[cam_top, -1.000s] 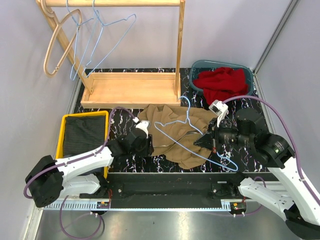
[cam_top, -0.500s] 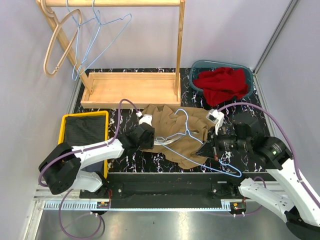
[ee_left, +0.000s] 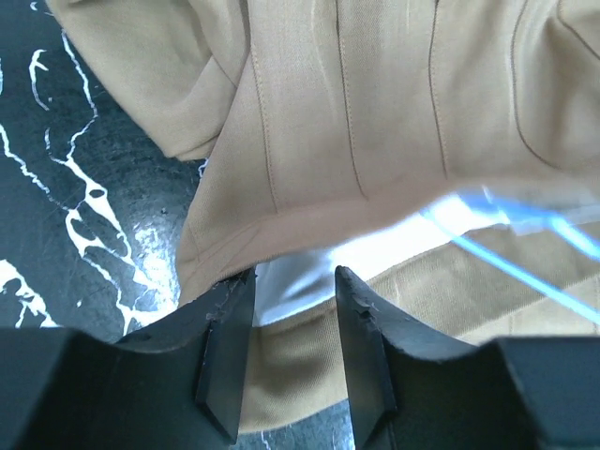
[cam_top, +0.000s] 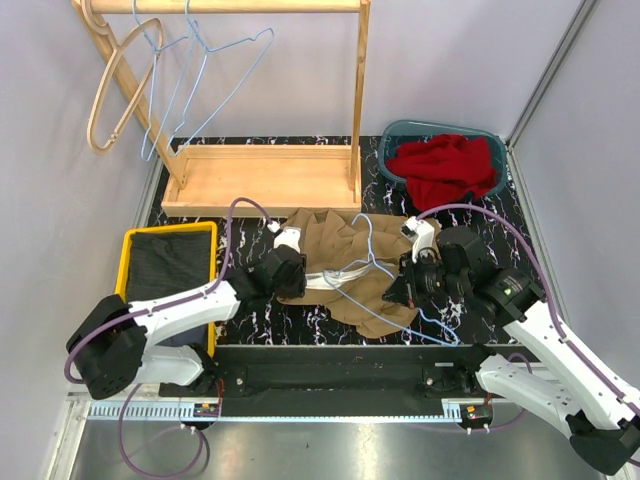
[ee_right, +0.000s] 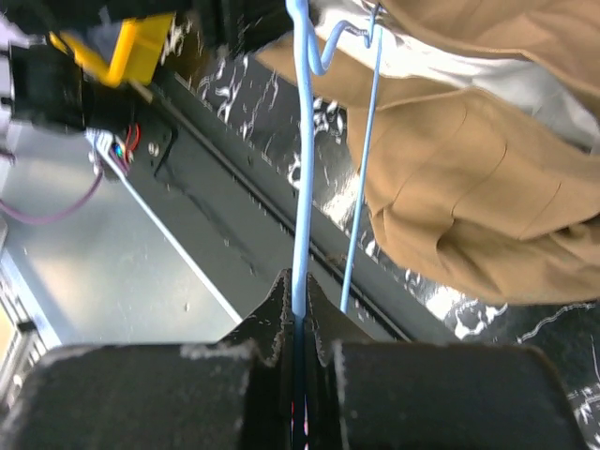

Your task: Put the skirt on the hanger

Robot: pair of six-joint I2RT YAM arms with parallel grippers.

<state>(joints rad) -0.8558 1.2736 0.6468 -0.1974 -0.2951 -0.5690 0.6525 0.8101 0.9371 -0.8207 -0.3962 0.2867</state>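
Note:
The tan skirt (cam_top: 345, 245) lies crumpled mid-table, its white lining showing at the waist. My left gripper (cam_top: 298, 276) is open at the skirt's left side. In the left wrist view the fingers (ee_left: 225, 347) straddle the lower waistband of the skirt (ee_left: 375, 112), with the left gripper (ee_left: 295, 277) not pressing on it. My right gripper (cam_top: 397, 290) is shut on the blue wire hanger (cam_top: 372, 262), which is held above the skirt. The right wrist view shows the hanger (ee_right: 300, 141) pinched in the right gripper (ee_right: 298, 286), beside the skirt (ee_right: 469, 159). A blue wire of the hanger (ee_left: 525, 272) crosses the waist opening.
A wooden rack (cam_top: 260, 180) stands at the back with blue wire hangers (cam_top: 200, 80) and a wooden hanger (cam_top: 115, 90) on its rail. A teal basin (cam_top: 490, 140) holds a red cloth (cam_top: 445, 165) at the back right. A yellow tray (cam_top: 125, 270) sits at the left.
My right gripper has lowered the hanger toward the skirt. My left gripper has moved slightly forward at the skirt's waistband.

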